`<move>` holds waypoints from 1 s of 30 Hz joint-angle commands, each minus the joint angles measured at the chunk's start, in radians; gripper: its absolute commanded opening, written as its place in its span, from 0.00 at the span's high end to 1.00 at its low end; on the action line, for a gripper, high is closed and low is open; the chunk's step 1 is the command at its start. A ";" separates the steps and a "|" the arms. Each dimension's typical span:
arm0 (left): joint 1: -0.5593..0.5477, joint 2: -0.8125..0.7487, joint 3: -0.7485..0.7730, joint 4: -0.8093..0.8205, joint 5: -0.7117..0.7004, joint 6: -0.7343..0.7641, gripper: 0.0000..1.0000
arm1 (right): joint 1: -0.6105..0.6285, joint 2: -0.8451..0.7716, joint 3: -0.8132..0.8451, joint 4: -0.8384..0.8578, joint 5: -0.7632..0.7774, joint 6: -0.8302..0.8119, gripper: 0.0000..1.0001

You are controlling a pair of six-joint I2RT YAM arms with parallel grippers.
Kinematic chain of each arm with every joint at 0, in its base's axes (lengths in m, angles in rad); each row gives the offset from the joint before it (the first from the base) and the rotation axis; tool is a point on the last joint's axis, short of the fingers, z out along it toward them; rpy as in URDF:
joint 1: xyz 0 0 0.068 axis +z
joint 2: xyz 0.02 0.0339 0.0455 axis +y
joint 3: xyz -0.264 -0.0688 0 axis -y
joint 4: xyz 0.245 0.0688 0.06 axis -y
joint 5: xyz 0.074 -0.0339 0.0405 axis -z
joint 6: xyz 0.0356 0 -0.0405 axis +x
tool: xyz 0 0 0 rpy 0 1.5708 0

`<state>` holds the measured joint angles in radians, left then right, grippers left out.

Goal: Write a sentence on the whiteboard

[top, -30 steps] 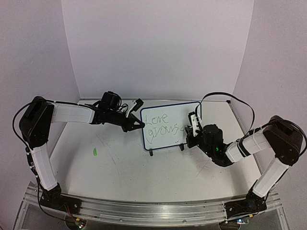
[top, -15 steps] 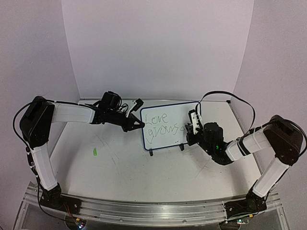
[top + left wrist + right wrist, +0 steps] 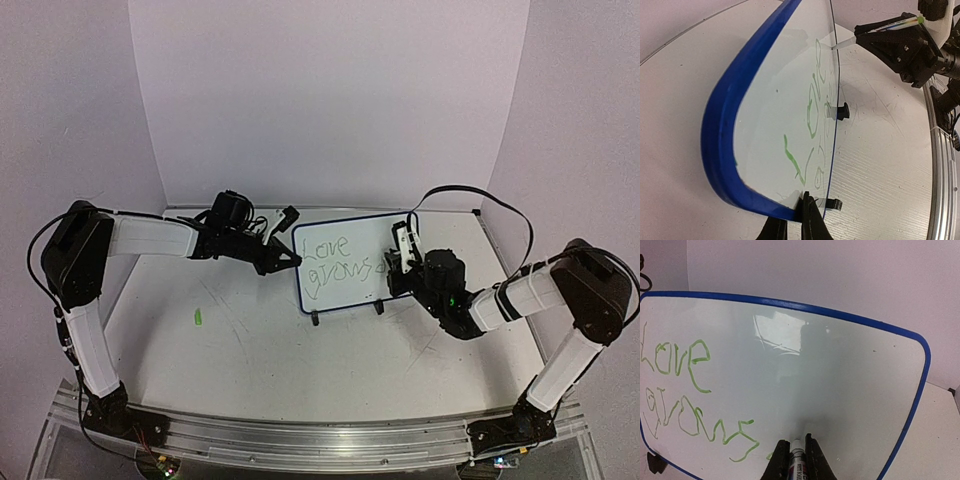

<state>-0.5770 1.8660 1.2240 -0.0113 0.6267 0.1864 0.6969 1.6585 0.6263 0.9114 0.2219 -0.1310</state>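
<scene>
Look to the far middle of the table (image 3: 250,350) for the whiteboard (image 3: 372,232), roughly upright on two small black feet (image 3: 316,320), dark blue rim all round; read on it the sentence (image 3: 336,262) so far, in thin green hand, "Love" on the upper line and "grows" beneath, with "daily" not yet written and the right half of the face bare.

See the left gripper (image 3: 291,259) pinched shut on the rim at the left edge, about halfway up, bracing the board; see the right gripper (image 3: 398,264) closed round a marker (image 3: 403,245), tip pressed to the glossy face just right of the "s", on the lower line; judge the step in hand as the start of the last word.

To do it well:
- hold the rim firm with the left, allowing no rocking or sliding away under the push;
- press only lightly, enough to leave ink, for fear of tipping so light a stand;
- lay the strokes rightward along the lower line, level with "grows", leaving a clear gap after the "s";
- size the letters to fit before the right rim;
- lift the tip clean off between strokes rather than dragging;
- steer the fingers clear of fresh ink, probably quick to smear on so slick a surface.
</scene>
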 commanded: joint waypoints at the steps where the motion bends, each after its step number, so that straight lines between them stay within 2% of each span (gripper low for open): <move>1: 0.006 0.072 -0.030 -0.160 -0.217 0.150 1.00 | -0.016 -0.021 0.031 0.040 0.007 -0.012 1.00; 30: 0.006 0.079 -0.025 -0.165 -0.222 0.154 1.00 | -0.019 -0.027 -0.057 -0.002 -0.011 0.077 1.00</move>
<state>-0.5770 1.8679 1.2247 -0.0105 0.6235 0.1881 0.6847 1.6585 0.5833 0.9112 0.1963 -0.0754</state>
